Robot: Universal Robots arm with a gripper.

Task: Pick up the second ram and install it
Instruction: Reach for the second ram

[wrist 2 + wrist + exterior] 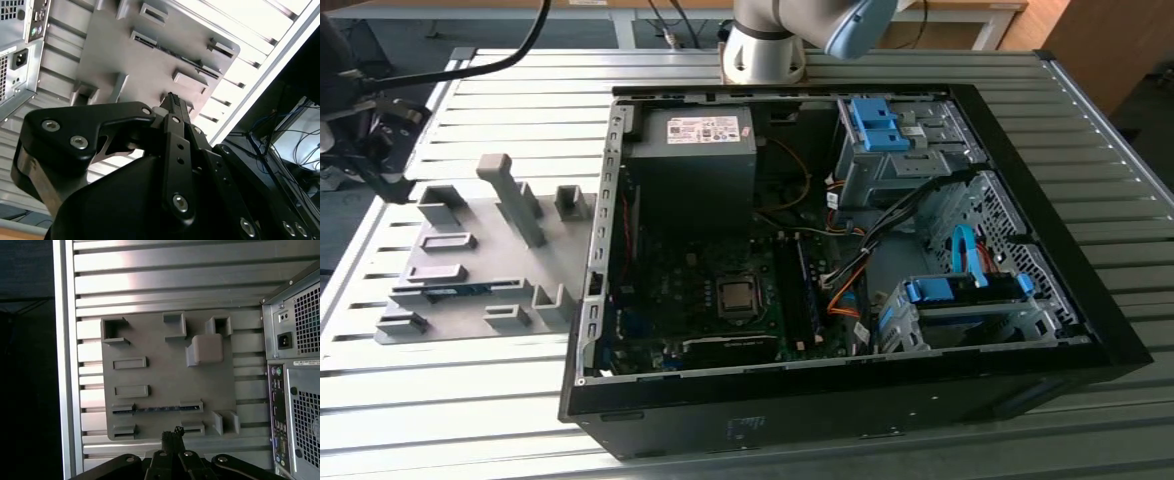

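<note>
— Slatted metal table [520,90]: what holds what?
— On the exterior view's left, the grey fixture tray [494,255] has the second ram [454,291] lying in a slot. To the right stands the open computer case [854,400].
— Room?
— Slats show between tray and case.
— Jaws?
— The gripper [172,432] hangs above the tray, fingers together, empty.

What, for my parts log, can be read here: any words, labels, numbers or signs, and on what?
No text can be read.
White label on the power supply: print too small.
Sticker on the computer case: too small.
Label strip on the case's rear, first wrist view: blurred.
Second ram in the grey holder: no legible print.
</note>
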